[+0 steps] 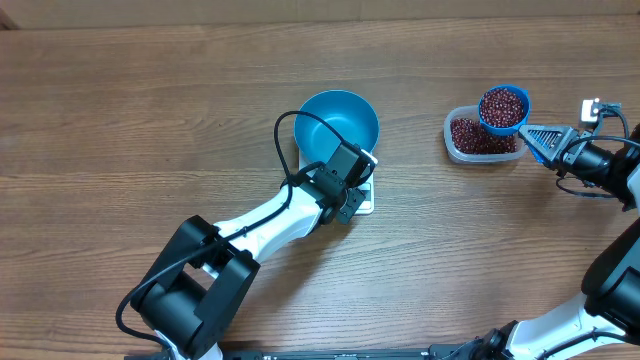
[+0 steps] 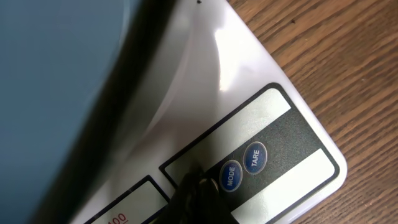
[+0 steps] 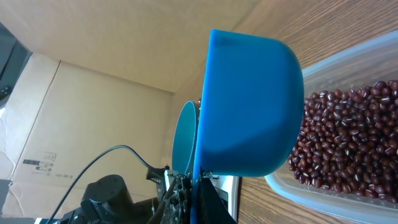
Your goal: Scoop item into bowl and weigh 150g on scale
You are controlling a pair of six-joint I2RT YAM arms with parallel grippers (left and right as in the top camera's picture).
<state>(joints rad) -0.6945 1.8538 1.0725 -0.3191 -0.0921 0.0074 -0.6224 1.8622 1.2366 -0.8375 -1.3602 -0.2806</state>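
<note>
The blue bowl (image 1: 340, 122) stands on the white scale (image 1: 364, 203) at the table's middle. My left gripper (image 1: 349, 203) is shut, its tip down on the scale's button strip. In the left wrist view the shut fingertips (image 2: 198, 185) touch the strip just left of the MODE button (image 2: 229, 176), with the bowl (image 2: 56, 81) filling the left. My right gripper (image 1: 548, 143) is shut on the handle of a blue scoop (image 1: 504, 108) heaped with red-brown beans, held over the clear tub (image 1: 452, 143) of beans (image 1: 478, 137). From the right wrist, the scoop's underside (image 3: 249, 106) hangs above the beans (image 3: 342, 137).
A TARE button (image 2: 254, 157) sits right of MODE. The left arm (image 1: 260, 225) stretches from the front left to the scale. The right arm (image 1: 620, 170) comes in from the right edge. Bare wooden table (image 1: 150, 120) lies to the left and back.
</note>
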